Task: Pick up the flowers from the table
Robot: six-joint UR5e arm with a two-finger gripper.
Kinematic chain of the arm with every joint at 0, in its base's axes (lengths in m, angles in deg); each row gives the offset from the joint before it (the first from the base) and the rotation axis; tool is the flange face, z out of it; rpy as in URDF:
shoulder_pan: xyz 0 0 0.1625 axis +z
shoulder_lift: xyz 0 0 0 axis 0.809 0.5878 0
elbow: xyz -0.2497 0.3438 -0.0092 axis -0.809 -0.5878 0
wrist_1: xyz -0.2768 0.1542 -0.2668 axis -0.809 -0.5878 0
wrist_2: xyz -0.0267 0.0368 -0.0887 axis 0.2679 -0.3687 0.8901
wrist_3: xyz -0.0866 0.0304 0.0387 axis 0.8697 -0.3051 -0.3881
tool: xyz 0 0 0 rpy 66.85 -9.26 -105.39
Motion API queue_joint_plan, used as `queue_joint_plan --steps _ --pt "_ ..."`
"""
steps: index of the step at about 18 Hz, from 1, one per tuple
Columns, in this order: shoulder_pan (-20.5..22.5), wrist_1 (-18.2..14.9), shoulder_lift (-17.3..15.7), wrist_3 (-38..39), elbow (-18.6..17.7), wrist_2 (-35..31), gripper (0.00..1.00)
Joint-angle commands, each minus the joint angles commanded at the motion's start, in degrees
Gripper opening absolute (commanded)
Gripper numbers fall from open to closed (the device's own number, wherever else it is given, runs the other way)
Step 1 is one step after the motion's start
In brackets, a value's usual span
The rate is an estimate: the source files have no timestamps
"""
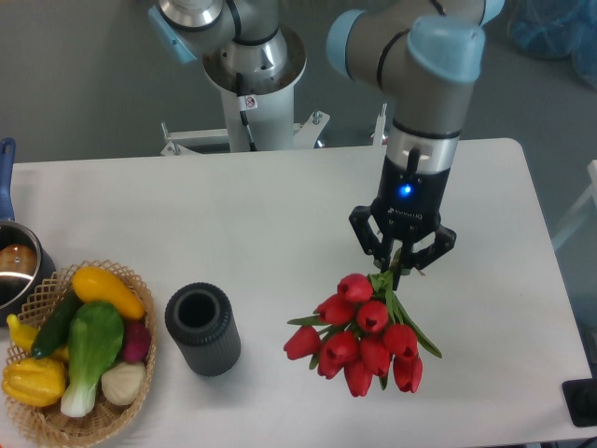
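Camera view: your hand [401, 264] grips the flowers [362, 334] by the stems, buds hanging at six o'clock over the desk [280, 215].

The hand [401, 266] hangs over the right half of the worktop [280, 215], with the flowers [364, 336] directly below it in view, buds toward the front edge. Left of the flowers, apart from them, a cylinder [203, 329] stands upright on the worktop. Further left, at the front left corner, sits a basket [140, 373] holding vegetables [79, 345]. Behind the basket, at the left edge, is a pot [14, 271]. The arm's base [254, 75] stands behind the worktop.
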Motion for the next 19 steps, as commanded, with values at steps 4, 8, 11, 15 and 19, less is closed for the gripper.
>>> queue_joint_plan --steps 4,8,11,15,19 --pt "0.5 0.7 -0.1 0.2 0.3 0.5 0.22" --pt "0.5 0.8 -0.9 1.3 0.4 2.2 0.22" --pt "1.0 1.1 -1.1 1.6 0.4 2.2 0.22" --pt "1.0 1.1 -1.5 1.8 0.3 2.2 0.22" --pt "1.1 1.1 -1.8 1.8 0.2 2.2 0.22"
